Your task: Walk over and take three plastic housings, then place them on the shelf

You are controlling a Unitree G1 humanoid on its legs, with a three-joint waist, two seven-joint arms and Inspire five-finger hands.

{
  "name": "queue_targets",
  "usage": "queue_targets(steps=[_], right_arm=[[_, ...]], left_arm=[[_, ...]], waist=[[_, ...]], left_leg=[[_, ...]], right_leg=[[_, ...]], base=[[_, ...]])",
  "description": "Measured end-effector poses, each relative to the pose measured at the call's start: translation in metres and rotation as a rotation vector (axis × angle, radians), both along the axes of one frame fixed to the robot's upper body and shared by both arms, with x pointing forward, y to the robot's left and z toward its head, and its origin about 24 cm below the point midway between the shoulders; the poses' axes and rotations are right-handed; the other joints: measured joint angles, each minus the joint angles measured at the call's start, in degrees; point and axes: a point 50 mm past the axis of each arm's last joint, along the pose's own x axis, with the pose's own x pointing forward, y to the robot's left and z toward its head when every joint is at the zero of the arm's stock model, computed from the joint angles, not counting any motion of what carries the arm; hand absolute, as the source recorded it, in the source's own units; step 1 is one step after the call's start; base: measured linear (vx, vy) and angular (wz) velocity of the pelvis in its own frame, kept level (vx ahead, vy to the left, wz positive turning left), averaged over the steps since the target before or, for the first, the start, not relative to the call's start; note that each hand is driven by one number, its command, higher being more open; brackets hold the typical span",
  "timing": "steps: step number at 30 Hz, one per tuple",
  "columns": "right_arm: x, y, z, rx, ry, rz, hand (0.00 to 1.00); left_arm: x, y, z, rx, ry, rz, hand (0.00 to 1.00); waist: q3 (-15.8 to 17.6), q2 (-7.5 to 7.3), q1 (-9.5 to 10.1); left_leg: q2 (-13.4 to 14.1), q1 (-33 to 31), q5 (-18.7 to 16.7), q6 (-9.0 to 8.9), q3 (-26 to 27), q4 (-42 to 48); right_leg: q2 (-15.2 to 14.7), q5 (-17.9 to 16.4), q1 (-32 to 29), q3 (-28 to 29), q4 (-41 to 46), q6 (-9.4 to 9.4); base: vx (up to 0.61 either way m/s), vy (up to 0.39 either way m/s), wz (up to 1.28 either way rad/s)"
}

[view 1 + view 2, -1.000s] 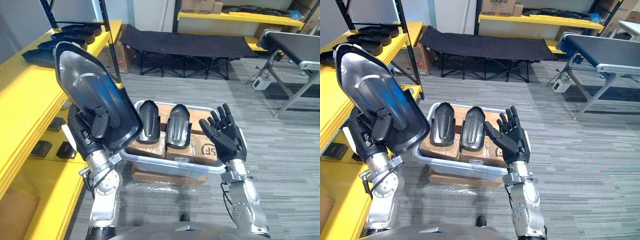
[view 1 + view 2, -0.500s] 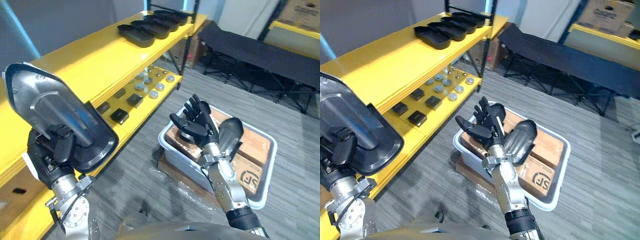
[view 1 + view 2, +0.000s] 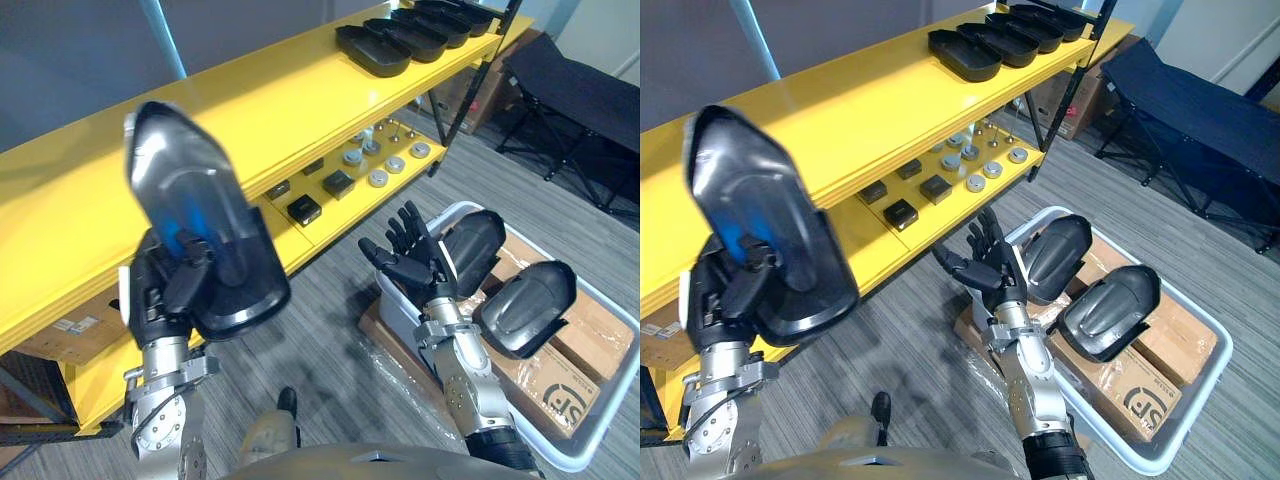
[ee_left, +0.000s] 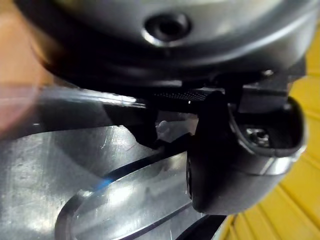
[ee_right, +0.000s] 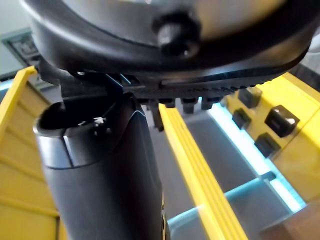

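- The plastic housing point(image 3: 195, 235), dark and glossy, stands upright at 9 o'clock in the head views. It is raised in front of the yellow shelf point(image 3: 260, 100) and is not resting on it.
- The left hand point(image 3: 160, 300) is clenched on the housing's lower end, with the thumb over the raised middle ridge. The fingers behind the shell are hidden.
- The right hand point(image 3: 412, 262), near the centre of the head views, has straight, spread fingers and holds nothing.
- A second housing point(image 3: 470, 243) and a third housing point(image 3: 528, 305) lie side by side at 3 o'clock. They rest on cardboard boxes point(image 3: 565, 385) inside a pale bin point(image 3: 605, 415).
- The right hand partly covers the second housing.
- A row of housings point(image 3: 415, 30) sits on the shelf's top board at 1 o'clock. They overlap, so I cannot count them.
- Small parts point(image 3: 337, 183), dark blocks and round silver pieces, lie on the lower board. I count four dark blocks.
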Motion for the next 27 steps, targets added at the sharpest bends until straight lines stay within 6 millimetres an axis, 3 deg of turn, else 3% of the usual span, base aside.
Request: queue_targets(steps=[2, 3, 7, 9, 14, 20, 25, 26, 27], right_arm=[[-0.007, 0.001, -0.001, 0.002, -0.009, 0.012, 1.00], [-0.009, 0.003, 0.002, -0.019, -0.036, 0.035, 1.00], [-0.008, 0.006, 0.012, -0.072, -0.103, 0.073, 1.00], [-0.010, 0.011, 0.023, -0.079, -0.170, 0.103, 1.00], [-0.014, 0.022, 0.045, -0.063, -0.305, 0.130, 1.00], [-0.016, 0.042, 0.046, -0.037, -0.316, 0.200, 1.00], [-0.015, 0.047, 0.044, -0.018, -0.299, 0.167, 1.00], [-0.015, 0.045, 0.043, -0.005, -0.290, 0.135, 1.00], [-0.016, 0.044, 0.043, 0.000, -0.285, 0.120, 1.00]], left_arm=[[0.008, -0.008, 0.002, 0.020, -0.019, -0.084, 0.00], [0.010, -0.010, 0.003, 0.023, -0.025, -0.097, 0.00], [0.008, -0.013, -0.002, -0.023, -0.003, -0.048, 0.00], [0.008, -0.016, -0.003, -0.065, 0.000, -0.010, 0.00], [0.007, -0.022, -0.005, -0.117, 0.005, -0.015, 0.00], [0.004, -0.015, -0.007, -0.138, 0.018, 0.070, 0.00], [-0.006, -0.003, -0.011, -0.153, 0.039, 0.170, 0.00], [-0.009, 0.001, -0.006, -0.142, 0.023, 0.182, 0.00], [-0.011, 0.002, -0.004, -0.133, 0.015, 0.182, 0.00]], waist=[[0.11, 0.18, -1.03], [-0.33, -1.04, -0.98], [-0.38, -0.18, 0.33], [-0.85, 0.60, 0.37], [-0.84, 0.61, 0.42], [-0.81, 0.87, 1.03], [-0.41, 0.59, 3.14], [0.17, -1.48, 4.12], [-0.06, -1.71, 4.32]], left_leg=[[-0.31, 0.53, 2.57, 0.16, -2.89, -2.74], [-1.10, 0.38, 3.95, -0.82, -3.28, -3.27], [-1.47, -0.56, 5.06, -2.06, -3.20, -2.79], [-0.64, -1.52, 5.57, -2.81, -3.94, -2.92], [-0.60, -2.15, 6.94, -3.19, -5.72, -4.39], [-0.86, -4.13, 7.56, -2.64, -6.55, -3.73], [-2.21, -10.61, -1.05, -1.77, -3.43, 13.41], [-2.22, -10.90, -4.60, 0.25, -0.55, 18.51], [-2.26, -11.19, -6.47, 1.91, 1.75, 22.31]], right_leg=[[0.10, -3.07, -1.25, 3.93, 3.20, -1.55], [-0.28, -4.38, -0.65, 4.47, 2.73, -0.90], [-0.21, -6.33, -0.48, 4.46, 1.74, 2.25], [1.04, -6.61, -0.10, 3.95, 0.37, 2.59], [1.44, -9.35, 0.31, 2.18, 0.25, 3.96], [0.79, -11.84, -1.55, -0.12, 3.86, 3.81], [-1.84, -14.91, -0.44, -0.25, 8.06, 4.21], [-3.02, -16.26, 1.13, -0.47, 7.93, 3.40], [-3.61, -16.61, 2.19, -0.65, 8.00, 3.29]], base=[[0.03, -0.064, 0.82], [0.04, -0.090, 0.46], [-0.01, -0.090, 0.06], [-0.06, -0.117, 0.06], [-0.09, -0.068, 0.20], [-0.10, -0.010, 0.26], [0.02, 0.098, 0.11], [0.04, 0.125, 0.07], [0.19, 0.142, 0.11]])
